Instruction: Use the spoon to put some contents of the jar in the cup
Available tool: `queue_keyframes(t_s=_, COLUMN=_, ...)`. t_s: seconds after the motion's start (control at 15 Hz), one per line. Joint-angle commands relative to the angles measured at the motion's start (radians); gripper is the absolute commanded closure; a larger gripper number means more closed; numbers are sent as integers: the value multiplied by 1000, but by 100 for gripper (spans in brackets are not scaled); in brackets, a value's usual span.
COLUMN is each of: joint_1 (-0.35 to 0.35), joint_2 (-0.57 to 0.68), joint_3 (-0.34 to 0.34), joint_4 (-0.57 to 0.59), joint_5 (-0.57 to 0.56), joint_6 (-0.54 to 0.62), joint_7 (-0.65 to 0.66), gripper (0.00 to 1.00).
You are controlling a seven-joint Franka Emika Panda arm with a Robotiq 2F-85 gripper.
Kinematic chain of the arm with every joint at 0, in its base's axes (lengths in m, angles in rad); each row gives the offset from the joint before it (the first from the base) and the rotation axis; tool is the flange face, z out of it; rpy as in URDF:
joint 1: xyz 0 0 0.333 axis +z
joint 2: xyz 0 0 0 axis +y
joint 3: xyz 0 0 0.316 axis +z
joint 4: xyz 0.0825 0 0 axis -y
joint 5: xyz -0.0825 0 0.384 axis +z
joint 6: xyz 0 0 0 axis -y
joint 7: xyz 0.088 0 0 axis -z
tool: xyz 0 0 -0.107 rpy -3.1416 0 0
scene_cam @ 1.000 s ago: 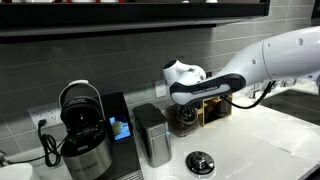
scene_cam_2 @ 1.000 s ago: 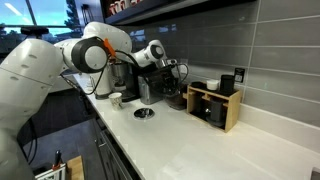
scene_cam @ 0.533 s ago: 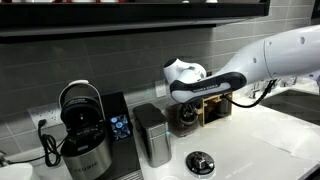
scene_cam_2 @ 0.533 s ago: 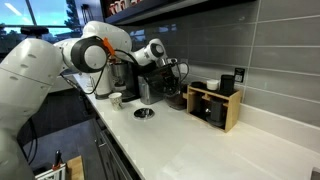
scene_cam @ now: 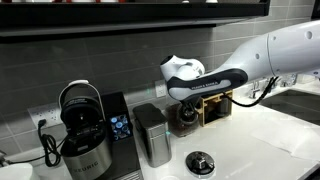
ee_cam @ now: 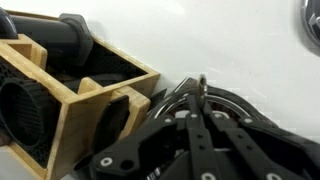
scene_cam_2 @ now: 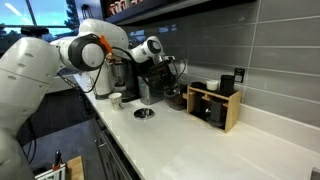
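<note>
In the wrist view my gripper (ee_cam: 200, 100) is shut, and the thin shiny handle of the spoon (ee_cam: 201, 84) sticks out between its fingertips. The spoon's bowl is hidden. Just beyond the tips curves the glass mouth of the jar (ee_cam: 236, 101). In both exterior views the gripper (scene_cam: 185, 104) hangs right over the jar (scene_cam: 186, 119) (scene_cam_2: 176, 97), which holds dark contents and stands by the back wall. The lid (scene_cam: 200, 162) (scene_cam_2: 145, 113), low with a silvery rim, sits on the white counter in front; its edge shows in the wrist view as the lid (ee_cam: 312, 22).
A wooden box (ee_cam: 70, 110) (scene_cam: 216, 108) with dark items stands right beside the jar. A tall grey metal canister (scene_cam: 152, 134) and a coffee machine (scene_cam: 85, 128) stand on its other side. The tiled wall is close behind.
The jaws have finished closing on the spoon handle. The wrist has shifted slightly up over the jar. Jar and lid have not moved.
</note>
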Motion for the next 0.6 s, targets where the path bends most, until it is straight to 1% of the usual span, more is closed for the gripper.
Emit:
queue_keyframes(t_s=0.0, joint_1=47, joint_2=18, joint_3=-15, joint_4=2, joint_5=-47, joint_6=-50, joint_7=38, gripper=99)
queue_keyframes(t_s=0.27, joint_1=70, joint_2=43, joint_3=-20, joint_4=8, joint_5=-67, joint_6=-75, joint_7=53, gripper=99)
queue_keyframes(t_s=0.53, joint_1=44, joint_2=55, joint_3=-4, joint_4=9, joint_5=-16, joint_6=-55, joint_7=38, gripper=99)
